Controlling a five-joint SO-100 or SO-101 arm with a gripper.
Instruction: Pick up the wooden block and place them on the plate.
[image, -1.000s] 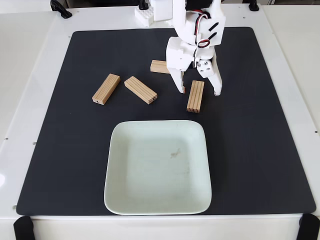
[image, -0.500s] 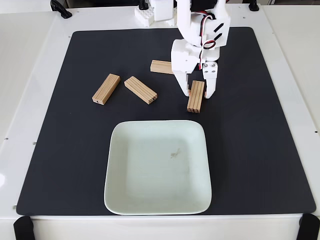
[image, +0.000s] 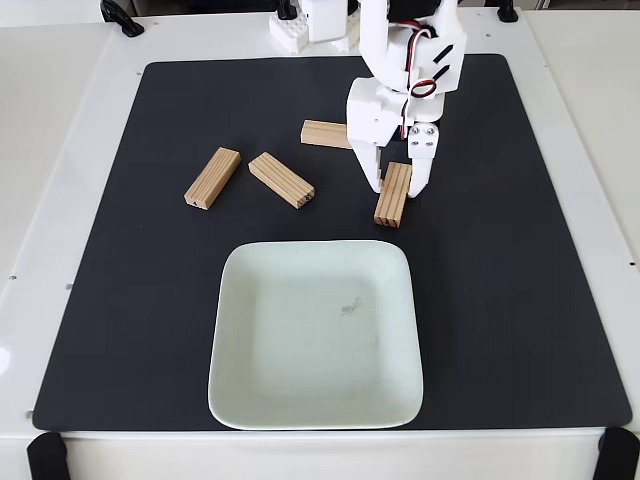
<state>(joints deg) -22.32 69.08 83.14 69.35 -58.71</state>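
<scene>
In the fixed view, my white gripper (image: 397, 187) stands over the mat with its fingers closed against both sides of the far end of a grooved wooden block (image: 391, 203). That block lies on the mat, just beyond the plate's far right corner. Another wooden block (image: 323, 133) lies behind the gripper, partly hidden by it. Two more lie to the left, one plain (image: 212, 178) and one grooved (image: 281, 180). The pale mint square plate (image: 300, 350) sits at the near middle with nothing on it.
A black mat (image: 520, 300) covers most of the white table (image: 50, 120). The arm's base (image: 320, 20) stands at the far edge. Black clamps (image: 47, 457) sit at the table's near corners.
The gripper's fingers went from wide open to closed around the far end of the grooved block. The block's far end shifted slightly; the other blocks and the plate stayed put.
</scene>
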